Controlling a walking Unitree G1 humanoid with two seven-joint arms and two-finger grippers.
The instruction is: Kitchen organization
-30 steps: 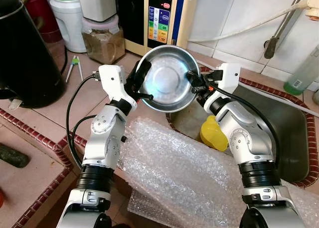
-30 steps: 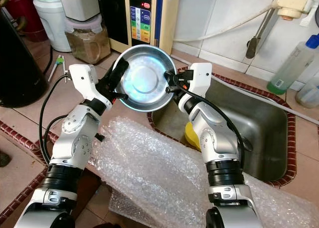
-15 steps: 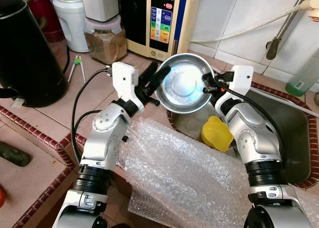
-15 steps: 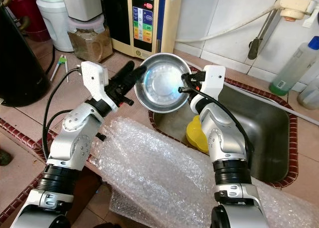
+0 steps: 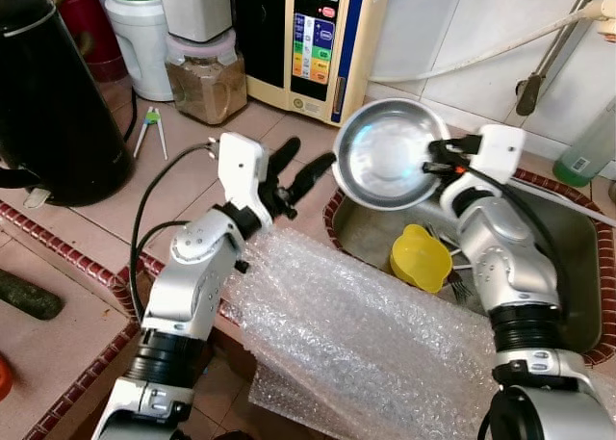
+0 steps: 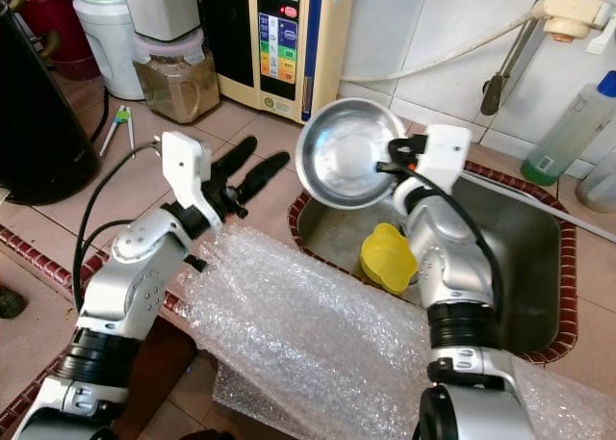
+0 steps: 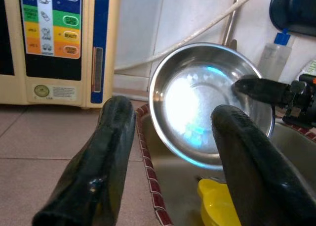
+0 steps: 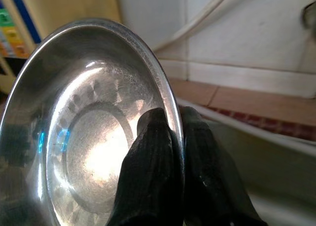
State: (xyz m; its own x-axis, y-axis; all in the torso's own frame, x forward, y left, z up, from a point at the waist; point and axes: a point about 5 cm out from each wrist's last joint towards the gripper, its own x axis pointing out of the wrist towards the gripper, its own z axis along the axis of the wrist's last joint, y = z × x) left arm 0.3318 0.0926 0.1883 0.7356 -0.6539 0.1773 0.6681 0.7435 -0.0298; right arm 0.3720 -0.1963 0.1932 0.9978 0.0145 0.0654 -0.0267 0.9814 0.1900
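The right pincer (image 8: pixel 170 137) pinches the rim of the shiny metal bowl (image 5: pixel 385 151) and holds it tilted in the air over the sink (image 5: pixel 568 267). The left pincer (image 5: pixel 296 170) is spread wide, near the bowl but not touching it. A yellow cup (image 5: pixel 420 259) sits in the sink. Bubble wrap (image 5: pixel 356 334) lies over the counter (image 5: pixel 183 185) edge.

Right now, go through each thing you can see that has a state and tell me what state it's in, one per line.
steel bowl: held tilted above the sink's edge, pinched at its rim
right gripper: shut on the bowl's rim
left gripper: open, apart from the bowl
yellow cup: lying in the sink
sink: no water visible
brown jar: lid on
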